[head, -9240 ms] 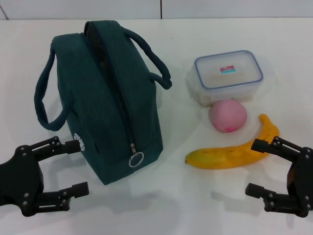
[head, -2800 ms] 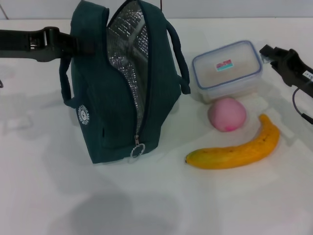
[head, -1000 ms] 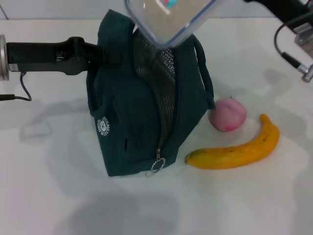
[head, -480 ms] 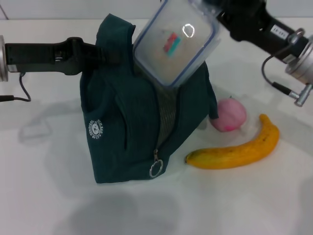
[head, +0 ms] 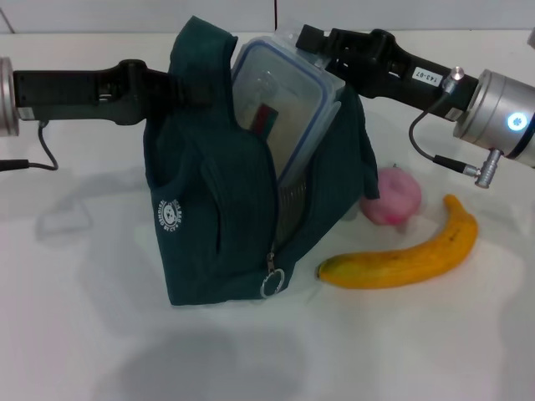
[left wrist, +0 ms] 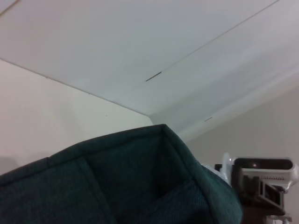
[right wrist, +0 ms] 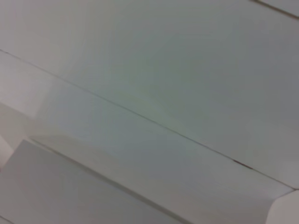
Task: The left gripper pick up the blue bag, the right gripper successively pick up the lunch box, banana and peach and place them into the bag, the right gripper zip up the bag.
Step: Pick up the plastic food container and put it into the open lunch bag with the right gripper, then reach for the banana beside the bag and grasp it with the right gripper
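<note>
My left end effector point(head: 180, 90) grips the bag point(head: 226, 225) mouth so it gapes, my right end effector point(head: 313, 42) clenches the lunch box point(head: 280, 113), tilted half inside; banana point(head: 401, 259), peach point(head: 393, 196) on worktop point(head: 84, 334).

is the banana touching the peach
Apart. The head view shows bare table between the banana and the peach.

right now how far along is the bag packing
Early on. The left tool holds the blue bag up by its top, mouth open. The right tool is lowering the lunch box in; it's partly inside, tilted. The peach and banana lie on the table; zipping comes last.
</note>
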Motion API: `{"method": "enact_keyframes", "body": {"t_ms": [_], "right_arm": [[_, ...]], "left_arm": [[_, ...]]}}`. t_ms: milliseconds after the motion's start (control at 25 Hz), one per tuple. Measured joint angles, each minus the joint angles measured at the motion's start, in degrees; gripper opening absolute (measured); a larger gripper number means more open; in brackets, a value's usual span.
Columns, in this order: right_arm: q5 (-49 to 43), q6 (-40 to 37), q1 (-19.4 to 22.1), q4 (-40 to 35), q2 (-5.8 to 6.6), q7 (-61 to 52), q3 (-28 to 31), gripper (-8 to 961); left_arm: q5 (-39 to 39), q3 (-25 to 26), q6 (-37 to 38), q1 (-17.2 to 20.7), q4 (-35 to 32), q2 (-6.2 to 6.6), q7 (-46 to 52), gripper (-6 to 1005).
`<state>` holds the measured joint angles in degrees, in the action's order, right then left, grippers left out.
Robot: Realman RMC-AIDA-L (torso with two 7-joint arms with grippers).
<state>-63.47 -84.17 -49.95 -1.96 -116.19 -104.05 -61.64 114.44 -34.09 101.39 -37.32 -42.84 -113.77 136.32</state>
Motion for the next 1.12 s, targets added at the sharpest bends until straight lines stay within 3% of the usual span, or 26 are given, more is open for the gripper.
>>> {"method": "enact_keyframes", "body": {"t_ms": [360, 520, 680, 880, 1000, 1120], "right_arm": [[0.4, -0.2, 1.3, -2.0, 0.00, 0.3, 0.3, 110], [0.7, -0.2, 4.1, -5.2, 0.00, 0.4, 0.6, 267], [0.5, -0.5, 9.9, -14.2, 0.25, 1.6, 0.3, 516], [-6.5, -0.8, 18.5, -32.3, 1.89, 3.8, -0.2, 747], [-17.7, -1.2, 21.5, -44.1, 3.26, 1.2, -0.3, 788], [-30.2, -3.8, 20.9, -53.2, 4.69, -3.8, -0.6, 829]], "left_arm": [[0.0, 0.3, -0.4, 0.2, 0.0, 0.44, -0.1, 62], [0.0, 0.4, -0.4, 0.4, 0.0, 0.60, -0.1, 63], [0.0, 0.4, -0.4, 0.6, -0.1, 0.61, -0.1, 64], [-0.1, 0.4, -0.3, 1.3, -0.1, 1.14, -0.1, 64], [-0.1, 0.2, -0.2, 1.3, -0.1, 1.17, -0.3, 65], [-0.1, 0.1, -0.2, 1.3, -0.1, 1.18, -0.6, 65]]}}
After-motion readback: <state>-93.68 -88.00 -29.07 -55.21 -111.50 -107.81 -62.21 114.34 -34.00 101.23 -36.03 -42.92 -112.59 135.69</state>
